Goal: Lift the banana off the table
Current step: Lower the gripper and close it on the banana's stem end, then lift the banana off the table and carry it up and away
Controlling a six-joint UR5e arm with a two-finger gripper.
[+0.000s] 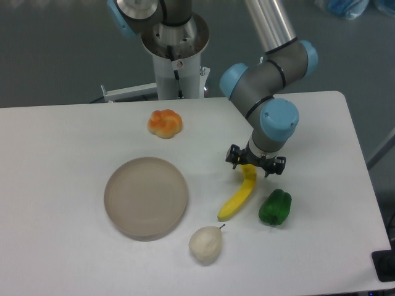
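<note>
Straddling the banana [237, 200] top end, open jaws hover.

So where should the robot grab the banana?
Probably near its top end, coming straight down from above. The banana lies flat on the table, long and slim, so the open gripper can likely close across its narrow width there without tipping it.

tool [255, 164] spread above banana [239, 196], table [74, 142]

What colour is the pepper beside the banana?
Green pepper, clear in the fixed camera view.
</note>
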